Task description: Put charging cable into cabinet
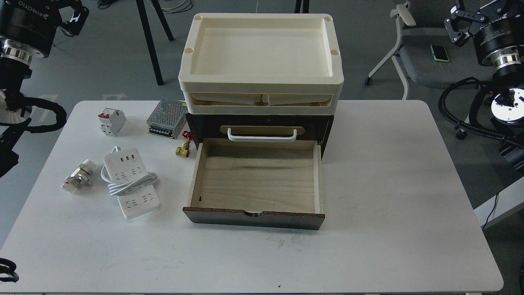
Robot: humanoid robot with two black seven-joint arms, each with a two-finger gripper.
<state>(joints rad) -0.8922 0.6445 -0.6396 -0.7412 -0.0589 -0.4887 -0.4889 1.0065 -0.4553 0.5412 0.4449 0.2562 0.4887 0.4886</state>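
Note:
The charging cable (130,185), a white power strip with its thick cord looped across the middle, lies flat on the left of the white table (389,196). To its right stands the dark brown cabinet (327,123), with cream trays (260,82) stacked on top. Its lower pale-wood drawer (256,180) is pulled out toward me and holds nothing. Above it is a shut drawer with a white handle (262,136). My left gripper (75,18) hangs high beyond the table's far left corner. My right gripper (462,24) hangs high at the far right. Both are dark and far from the cable.
A white-and-red circuit breaker (111,121) and a silver mesh power supply (167,119) sit behind the cable. A brass valve (183,149) lies beside the drawer's left corner, and metal fittings (78,176) lie left of the cable. A chair with a phone (439,53) stands at the back right.

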